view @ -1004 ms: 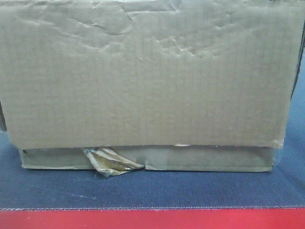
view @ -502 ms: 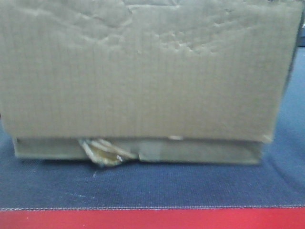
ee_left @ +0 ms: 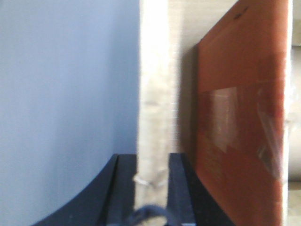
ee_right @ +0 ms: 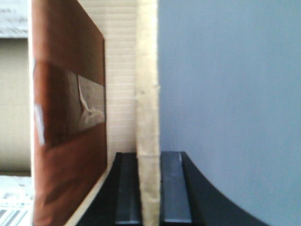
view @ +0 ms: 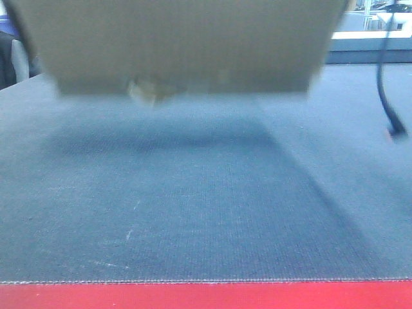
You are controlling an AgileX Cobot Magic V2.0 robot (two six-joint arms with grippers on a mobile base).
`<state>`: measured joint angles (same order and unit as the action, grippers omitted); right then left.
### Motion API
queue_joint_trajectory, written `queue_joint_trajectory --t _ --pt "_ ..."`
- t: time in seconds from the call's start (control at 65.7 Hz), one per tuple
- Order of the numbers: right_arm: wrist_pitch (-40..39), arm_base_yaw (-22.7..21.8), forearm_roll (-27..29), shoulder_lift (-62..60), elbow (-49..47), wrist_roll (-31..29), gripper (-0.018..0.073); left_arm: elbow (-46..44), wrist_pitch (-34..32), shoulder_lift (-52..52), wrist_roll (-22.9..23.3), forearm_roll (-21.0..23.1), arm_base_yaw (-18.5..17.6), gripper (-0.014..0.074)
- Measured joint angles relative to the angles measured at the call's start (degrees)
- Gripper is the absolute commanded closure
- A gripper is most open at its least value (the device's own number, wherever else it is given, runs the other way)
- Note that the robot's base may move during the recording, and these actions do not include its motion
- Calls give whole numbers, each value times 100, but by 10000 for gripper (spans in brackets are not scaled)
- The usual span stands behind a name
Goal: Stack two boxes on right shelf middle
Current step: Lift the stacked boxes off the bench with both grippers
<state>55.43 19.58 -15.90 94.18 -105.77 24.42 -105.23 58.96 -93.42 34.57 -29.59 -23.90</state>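
One brown cardboard box (view: 180, 45) hangs blurred at the top of the front view, lifted above the mat, with the crumpled tape scrap (view: 149, 90) at its bottom edge. In the left wrist view, my left gripper (ee_left: 150, 162) is shut on the box's upright side wall (ee_left: 154, 94), one black finger on each side. In the right wrist view, my right gripper (ee_right: 148, 160) is shut on the opposite wall (ee_right: 146, 94) the same way. A reddish-brown taped flap (ee_left: 240, 117) shows inside the box, also in the right wrist view (ee_right: 70, 117). The second box and the steel shelf are out of view.
A dark grey mat (view: 193, 206) with a red front edge (view: 206, 296) lies under the box, which casts a shadow on it. A black cable (view: 386, 84) hangs at the right. Pale structures (view: 367, 32) show far back right.
The box, which rested on the mat and filled the front view, has risen clear of the mat to the top of the frame, uncovering the mat and its shadow.
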Motion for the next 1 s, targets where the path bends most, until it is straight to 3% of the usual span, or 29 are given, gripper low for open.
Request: queue_joint_trajectory --t 0.167,0.365,0.548,1.004 --pt "-234 0 -202 0 -349 0 711 -12 -826 14 14 53 250 708" --pt "-372 0 -207 0 -360 0 711 -12 -1344 14 -191 207 507 708" --pt "-471 0 -221 0 -360 0 711 -12 -1502 14 -416 207 520 708" --pt "-1097 -11 -461 110 -360 0 711 -12 -1773 14 -437 222 563 708"
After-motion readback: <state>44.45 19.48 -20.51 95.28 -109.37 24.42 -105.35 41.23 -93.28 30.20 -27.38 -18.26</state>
